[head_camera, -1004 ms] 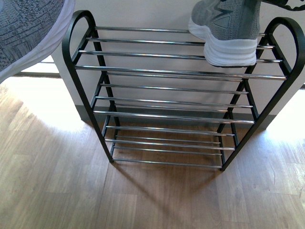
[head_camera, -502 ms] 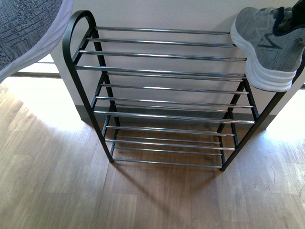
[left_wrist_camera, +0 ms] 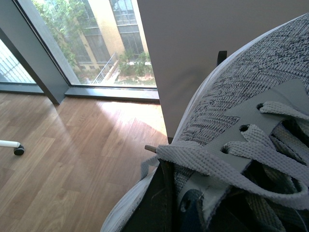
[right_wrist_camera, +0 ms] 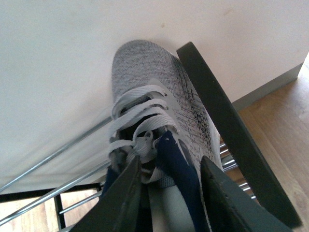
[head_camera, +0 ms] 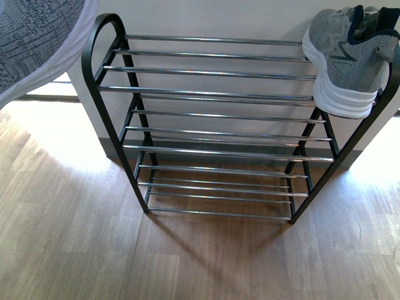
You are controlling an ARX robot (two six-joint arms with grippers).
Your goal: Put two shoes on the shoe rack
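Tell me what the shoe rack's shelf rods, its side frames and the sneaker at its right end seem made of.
Shiny horizontal shelf rods: chromed metal, mirror-like glints. Arched black side frames: smooth semi-gloss, painted metal or plastic, can't tell. Grey mesh sneaker: knitted fabric upper, weave visible; ridged white sole looks like foam or rubber.

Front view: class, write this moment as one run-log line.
stage: placing | right gripper releases grey mesh white-soled sneaker at top tier, right end, of black-framed chrome-rod shoe rack | left gripper holds second grey sneaker aloft
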